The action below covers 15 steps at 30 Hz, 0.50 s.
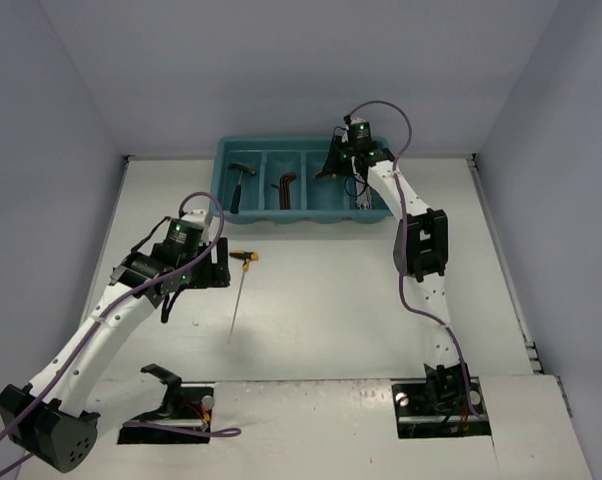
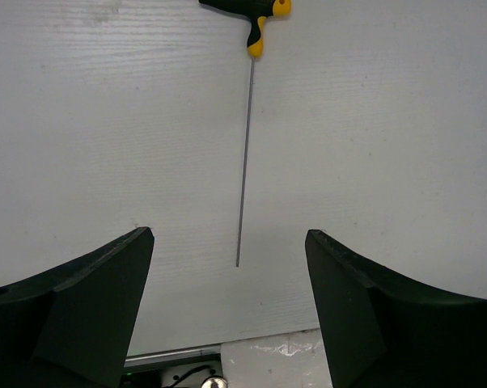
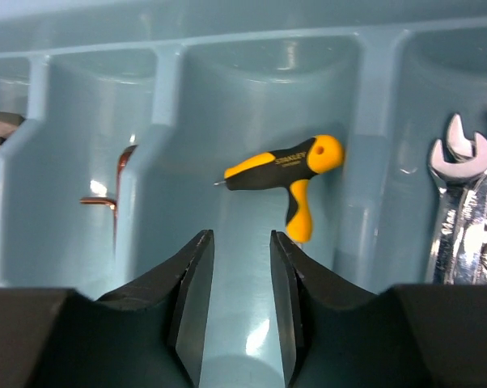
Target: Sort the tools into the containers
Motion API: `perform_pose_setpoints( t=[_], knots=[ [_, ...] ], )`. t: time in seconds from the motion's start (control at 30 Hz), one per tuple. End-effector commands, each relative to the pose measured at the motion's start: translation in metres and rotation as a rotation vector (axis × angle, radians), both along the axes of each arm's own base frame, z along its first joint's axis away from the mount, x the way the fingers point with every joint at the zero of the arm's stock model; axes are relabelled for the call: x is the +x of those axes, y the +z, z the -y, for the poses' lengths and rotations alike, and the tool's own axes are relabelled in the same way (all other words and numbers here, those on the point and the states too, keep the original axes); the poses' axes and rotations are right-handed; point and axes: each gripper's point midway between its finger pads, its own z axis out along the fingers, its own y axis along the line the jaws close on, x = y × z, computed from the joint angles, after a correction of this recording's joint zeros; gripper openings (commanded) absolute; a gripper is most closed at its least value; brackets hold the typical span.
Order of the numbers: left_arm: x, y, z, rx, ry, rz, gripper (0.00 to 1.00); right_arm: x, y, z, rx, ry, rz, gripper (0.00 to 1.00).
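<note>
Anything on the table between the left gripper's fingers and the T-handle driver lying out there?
No. In the left wrist view, only bare white table lies between the open left gripper and the T-handle driver.

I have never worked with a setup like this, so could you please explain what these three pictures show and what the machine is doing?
These are two robot arms bolted to a white table, each ending in a two-finger gripper. The wide picture looks down from above and behind the arms; the other two come from small cameras on the wrists, so the dark shapes at their lower edges are the arms' own fingers.

The teal tray has four compartments: a hammer, hex keys, a yellow-black driver and wrenches.

The right gripper hovers over the driver's compartment, jaws slightly apart, holding nothing visible. The left gripper is wide open and empty, above the table near a second T-handle driver, which still needs sorting.
</note>
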Motion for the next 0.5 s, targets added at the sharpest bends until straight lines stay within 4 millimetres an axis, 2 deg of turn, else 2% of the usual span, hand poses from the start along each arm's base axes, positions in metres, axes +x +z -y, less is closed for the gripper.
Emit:
perform_pose_setpoints(
  t=[0.0, 0.03, 0.1, 0.17, 0.23, 0.27, 0.47],
  knots=[
    [0.017, 0.007, 0.012, -0.072, 0.036, 0.049, 0.73, 0.015, 0.073, -0.009, 0.065, 0.010, 0.166, 0.35],
    [0.020, 0.003, 0.014, -0.076, 0.042, 0.045, 0.73, 0.012, 0.089, -0.008, 0.069, 0.010, 0.188, 0.35],
    [0.023, -0.004, 0.016, -0.080, 0.055, 0.030, 0.73, 0.006, 0.102, -0.005, 0.061, 0.011, 0.201, 0.36],
    [0.022, -0.009, 0.021, -0.098, 0.047, 0.008, 0.73, -0.002, 0.096, 0.004, 0.019, 0.002, 0.187, 0.36],
    [0.024, -0.013, 0.023, -0.100, 0.048, -0.002, 0.73, -0.011, 0.104, 0.013, -0.016, -0.012, 0.194, 0.36],
    [0.024, -0.014, 0.023, -0.100, 0.049, -0.002, 0.73, -0.019, 0.119, 0.021, -0.032, -0.024, 0.212, 0.36],
    [0.032, -0.031, 0.023, -0.085, 0.065, -0.011, 0.72, -0.078, 0.134, 0.056, -0.133, -0.040, 0.198, 0.36]
  ],
)
